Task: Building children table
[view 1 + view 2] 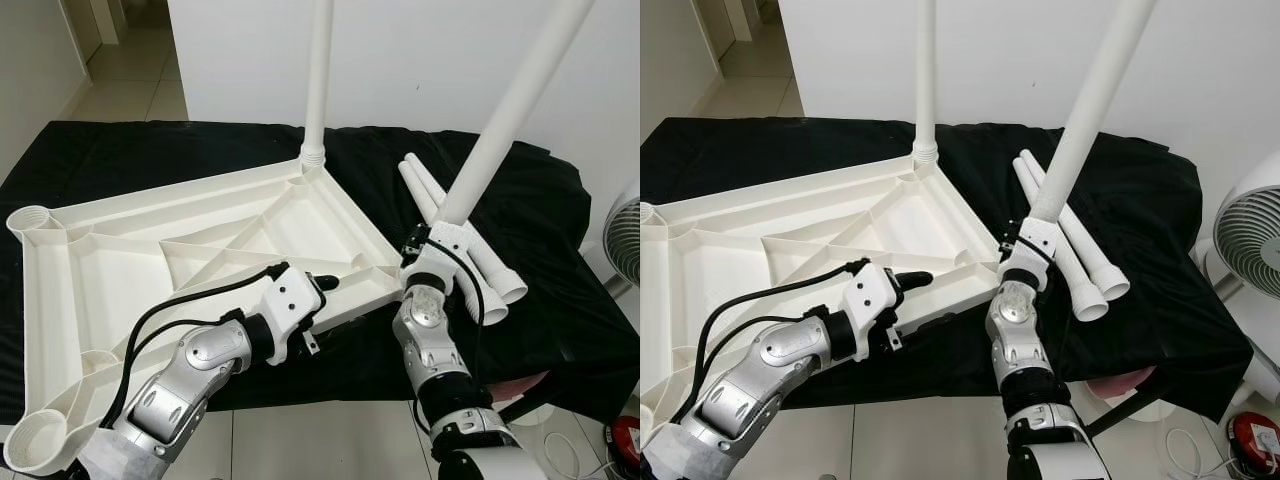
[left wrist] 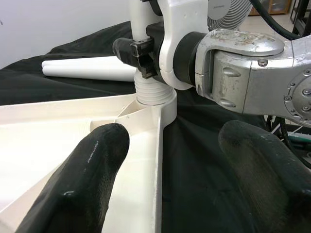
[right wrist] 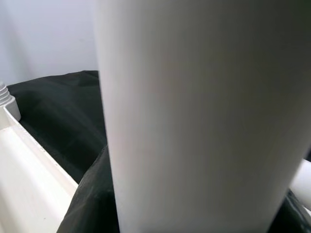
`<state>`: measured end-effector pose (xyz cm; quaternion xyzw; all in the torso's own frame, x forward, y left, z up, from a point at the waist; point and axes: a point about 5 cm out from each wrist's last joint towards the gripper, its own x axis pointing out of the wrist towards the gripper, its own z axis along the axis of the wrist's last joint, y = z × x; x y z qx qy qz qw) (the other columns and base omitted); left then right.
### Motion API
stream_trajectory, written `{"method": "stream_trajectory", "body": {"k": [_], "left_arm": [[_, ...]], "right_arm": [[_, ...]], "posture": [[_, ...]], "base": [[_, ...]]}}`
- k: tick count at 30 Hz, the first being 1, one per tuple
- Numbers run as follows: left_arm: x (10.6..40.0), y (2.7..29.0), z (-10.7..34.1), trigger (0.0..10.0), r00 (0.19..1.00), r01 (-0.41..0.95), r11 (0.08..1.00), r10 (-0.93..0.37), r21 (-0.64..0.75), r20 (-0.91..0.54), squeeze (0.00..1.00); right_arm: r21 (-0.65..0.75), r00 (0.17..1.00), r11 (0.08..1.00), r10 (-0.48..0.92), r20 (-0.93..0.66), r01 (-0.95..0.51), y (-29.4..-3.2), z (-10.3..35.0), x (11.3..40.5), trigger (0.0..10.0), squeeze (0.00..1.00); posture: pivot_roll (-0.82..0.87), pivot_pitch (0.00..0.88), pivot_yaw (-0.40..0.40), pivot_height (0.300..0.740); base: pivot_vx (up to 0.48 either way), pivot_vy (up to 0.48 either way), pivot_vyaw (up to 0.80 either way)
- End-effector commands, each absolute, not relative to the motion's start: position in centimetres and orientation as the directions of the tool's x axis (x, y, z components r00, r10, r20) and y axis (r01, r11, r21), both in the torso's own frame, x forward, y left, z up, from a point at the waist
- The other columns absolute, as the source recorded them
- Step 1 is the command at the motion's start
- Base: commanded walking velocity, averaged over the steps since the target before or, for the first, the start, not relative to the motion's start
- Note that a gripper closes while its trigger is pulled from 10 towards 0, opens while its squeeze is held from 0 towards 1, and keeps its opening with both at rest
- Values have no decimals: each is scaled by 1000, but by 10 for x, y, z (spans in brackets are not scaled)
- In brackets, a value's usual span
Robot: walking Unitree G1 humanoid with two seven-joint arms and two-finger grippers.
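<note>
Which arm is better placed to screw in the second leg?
Right. The right gripper already grips the leg at the near corner socket; the open left gripper only rests at the tabletop edge.

Tabletop (image 1: 200, 240) lay upside down on the cloth-covered surface (image 1: 540, 230), taking up the left and centre. One leg (image 1: 318, 80) stood upright in its far corner socket. Right gripper (image 1: 418, 250) held a second leg (image 1: 510, 110), tilted, with its threaded end in the near right corner socket. Left gripper (image 1: 335, 283) sat just left of that corner, over the tabletop's near edge. Two spare legs (image 1: 470, 250) lay on the cloth right of the tabletop, behind the right arm. Fan (image 1: 1250, 250) stood at far right, off the surface
</note>
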<state>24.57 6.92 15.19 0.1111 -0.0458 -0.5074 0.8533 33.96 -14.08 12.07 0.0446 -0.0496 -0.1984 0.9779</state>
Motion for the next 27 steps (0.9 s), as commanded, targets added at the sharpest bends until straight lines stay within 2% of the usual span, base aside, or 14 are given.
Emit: {"method": "stream_trajectory", "body": {"k": [1, 6, 15, 22, 27], "left_arm": [[246, 68, 151, 10000, 448, 872, 424, -893, 244, -50, 0], [246, 68, 151, 10000, 451, 870, 426, -891, 250, -49, 0], [247, 66, 151, 10000, 451, 868, 426, -892, 256, -45, 0], [248, 66, 152, 10000, 453, 865, 427, -891, 262, -42, 0], [248, 66, 152, 10000, 454, 865, 428, -890, 263, -43, 0]], "right_arm": [[57, 880, 879, -471, -59, 474, -160, 88, 328, 10000, 0], [68, 905, 903, -426, 11, 425, -160, 101, 334, 10000, 0], [139, 893, 882, -446, -57, 450, -168, 98, 339, 10000, 0], [190, 902, 882, -422, -90, 431, -162, 96, 340, 10000, 0], [151, 916, 903, -395, -71, 402, -159, 97, 342, 10000, 0]], "posture": [[-12, 0, -46, 740], [-16, 0, -44, 740], [-23, 0, -43, 740], [-21, 0, -44, 740], [-19, 0, -44, 740]], "base": [[0, 0, 0], [0, 0, 0], [0, 0, 0], [0, 0, 0], [0, 0, 0]]}}
